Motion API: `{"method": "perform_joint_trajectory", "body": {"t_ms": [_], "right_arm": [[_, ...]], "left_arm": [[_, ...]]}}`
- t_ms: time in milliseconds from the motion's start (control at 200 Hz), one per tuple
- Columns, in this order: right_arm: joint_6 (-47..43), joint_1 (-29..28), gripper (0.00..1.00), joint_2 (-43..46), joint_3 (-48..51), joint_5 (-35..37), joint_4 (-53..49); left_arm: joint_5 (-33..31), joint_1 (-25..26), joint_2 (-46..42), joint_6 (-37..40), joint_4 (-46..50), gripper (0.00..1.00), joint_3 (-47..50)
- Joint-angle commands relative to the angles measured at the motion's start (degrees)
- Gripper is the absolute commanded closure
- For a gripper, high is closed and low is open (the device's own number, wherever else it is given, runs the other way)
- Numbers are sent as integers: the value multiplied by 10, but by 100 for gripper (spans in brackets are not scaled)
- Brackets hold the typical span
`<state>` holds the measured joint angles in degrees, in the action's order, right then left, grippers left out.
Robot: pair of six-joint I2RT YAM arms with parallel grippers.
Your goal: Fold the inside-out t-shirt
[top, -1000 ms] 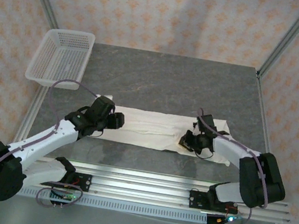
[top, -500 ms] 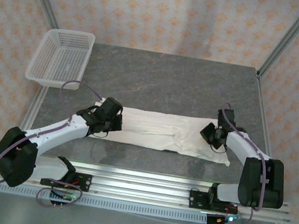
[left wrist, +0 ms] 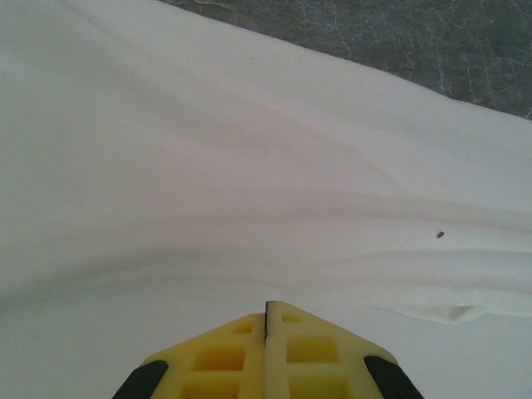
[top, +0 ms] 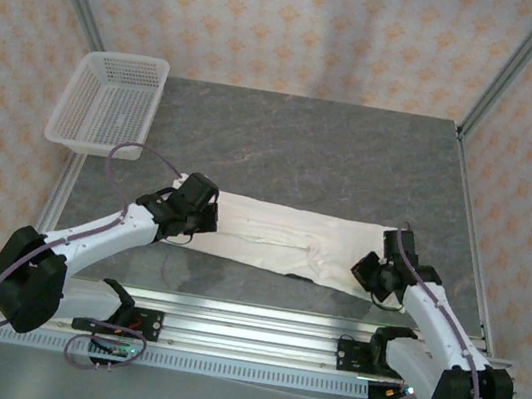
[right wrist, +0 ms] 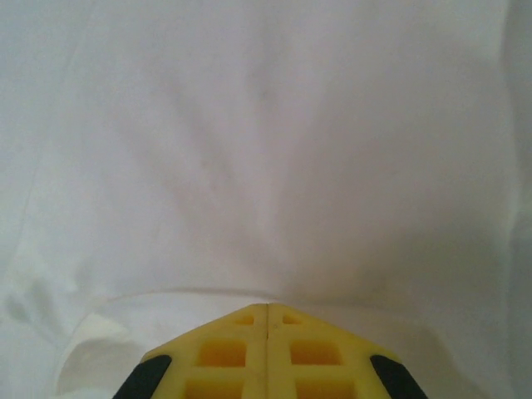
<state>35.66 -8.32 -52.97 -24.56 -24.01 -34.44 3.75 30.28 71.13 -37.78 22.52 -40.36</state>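
T-shirt (top: 284, 243) long strip, axis L-R across table (top: 333, 160).

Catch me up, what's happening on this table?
Two arms are folding the t-shirt, which lies as a long narrow strip across the near part of the table. The left gripper is shut at the strip's left end and the right gripper at its right end, only the right one apparently pinching the cloth. The right end sits nearer the arms. The white basket stands at the far left.
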Motion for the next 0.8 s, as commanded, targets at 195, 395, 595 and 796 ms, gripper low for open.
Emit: {"method": "perform_joint_trajectory", "body": {"t_ms": [195,395,595,796], "right_arm": [[21,-40,95,21,-37,-10,-79],[38,14,96,-22,-75,127,-25],[8,35,97,-144,-82,105,44],[16,34,97,-191,-66,55,82]], "left_arm": [[-42,3,64,-57,30,100,-59],[-66,3,169,-109,4,100,-108],[-87,0,271,-115,-6,100,-164],[-89,-32,387,-102,-51,100,-248]]}}
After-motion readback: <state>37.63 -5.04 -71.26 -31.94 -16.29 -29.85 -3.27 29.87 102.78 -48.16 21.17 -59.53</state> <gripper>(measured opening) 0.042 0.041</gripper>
